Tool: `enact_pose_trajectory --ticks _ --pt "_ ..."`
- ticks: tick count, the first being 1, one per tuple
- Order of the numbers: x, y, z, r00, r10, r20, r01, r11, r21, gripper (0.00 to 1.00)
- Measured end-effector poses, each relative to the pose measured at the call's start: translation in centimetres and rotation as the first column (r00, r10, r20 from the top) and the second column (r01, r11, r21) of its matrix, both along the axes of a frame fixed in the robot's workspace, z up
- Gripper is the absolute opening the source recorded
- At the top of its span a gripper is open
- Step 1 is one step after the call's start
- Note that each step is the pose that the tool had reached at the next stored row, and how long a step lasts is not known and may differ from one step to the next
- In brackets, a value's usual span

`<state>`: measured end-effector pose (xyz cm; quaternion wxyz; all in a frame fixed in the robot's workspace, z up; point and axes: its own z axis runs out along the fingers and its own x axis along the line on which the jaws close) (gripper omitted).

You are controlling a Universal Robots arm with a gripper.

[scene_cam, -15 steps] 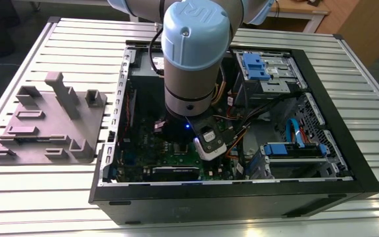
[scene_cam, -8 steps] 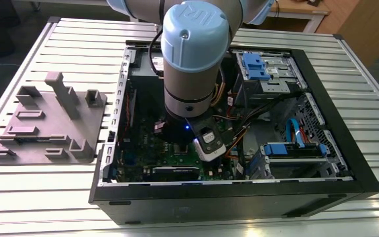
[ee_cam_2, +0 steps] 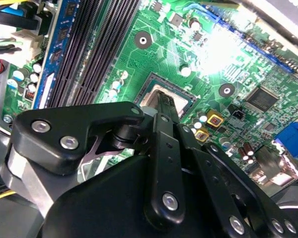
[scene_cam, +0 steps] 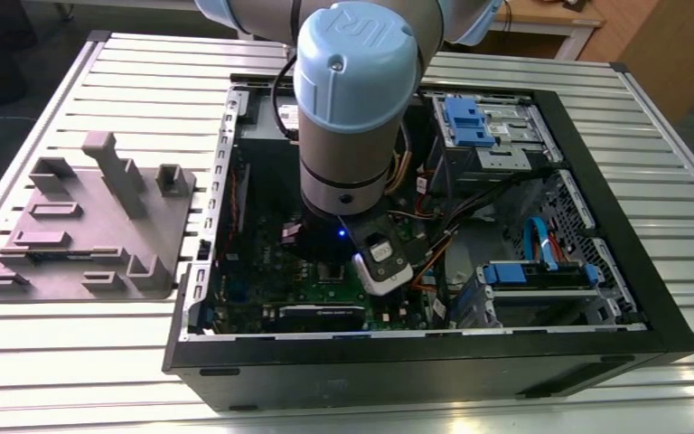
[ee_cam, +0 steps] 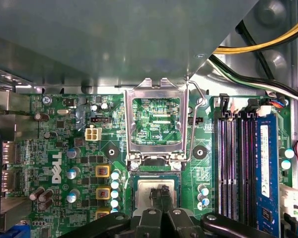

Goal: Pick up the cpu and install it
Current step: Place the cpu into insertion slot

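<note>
The arm (scene_cam: 353, 108) stands nearly upright, its pale blue joint over the open black computer case (scene_cam: 618, 271) on the ribbed metal counter (scene_cam: 58, 362). It reaches straight down to the green circuit board (ee_cam: 64, 148). In both wrist views the black fingers (ee_cam: 164, 196) (ee_cam_2: 164, 114) are drawn almost together and hold nothing. Their tips are over the middle of the cpu (ee_cam: 144, 188) (ee_cam_2: 151, 95), but contact cannot be told. The flat, pale silver square lies in its socket. Just beside it, the thin shiny metal frame (ee_cam: 129, 124) is swung open. A moulded grey tray (scene_cam: 82, 235) sits beside the case.
</note>
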<state>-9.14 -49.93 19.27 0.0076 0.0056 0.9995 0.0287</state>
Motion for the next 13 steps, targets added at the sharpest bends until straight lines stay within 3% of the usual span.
enact_pose_trajectory --ticks 9,13 --pt "0.00 0.17 0.02 1.0000 0.000 0.0001 0.000 1.0000 0.0001 0.10" --pt "0.00 0.17 0.71 1.0000 0.000 0.0000 0.000 1.0000 -0.0001 0.10"
